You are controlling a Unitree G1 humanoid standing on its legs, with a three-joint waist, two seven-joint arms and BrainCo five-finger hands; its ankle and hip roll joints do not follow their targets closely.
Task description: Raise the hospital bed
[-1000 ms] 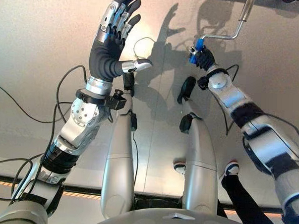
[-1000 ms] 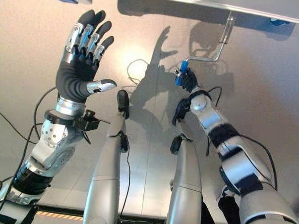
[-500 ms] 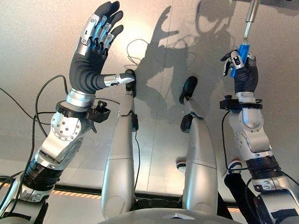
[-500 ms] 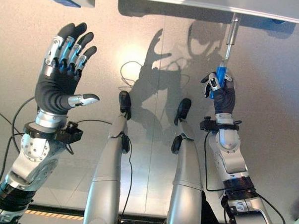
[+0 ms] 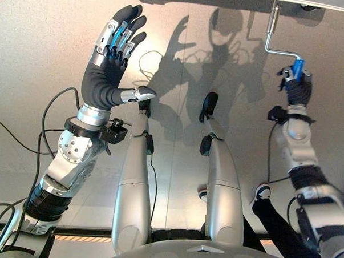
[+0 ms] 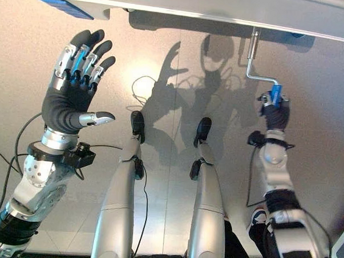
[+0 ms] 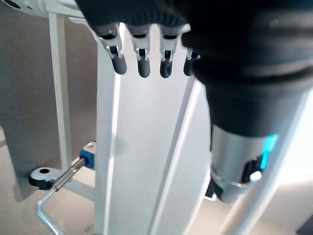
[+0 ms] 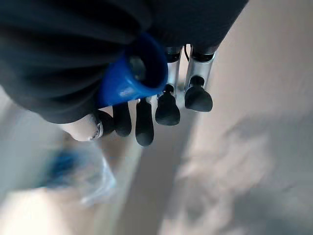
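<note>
The right hand (image 5: 296, 84) is raised out on the robot's right with its fingers curled round the blue handle (image 5: 297, 68) of the bed's crank (image 5: 272, 31); in the right wrist view the blue handle (image 8: 132, 73) sits enclosed in the palm with the dark fingertips (image 8: 168, 108) bent past it. From the handle a short metal bar runs sideways, then bends into a straight rod that goes up under the edge of the hospital bed (image 6: 234, 9) at the top of the eye views. The left hand (image 5: 106, 69) is held up well away on the left, released, its fingers straight and spread, grasping nothing. The pale floor (image 5: 38, 54) lies beneath both arms.
</note>
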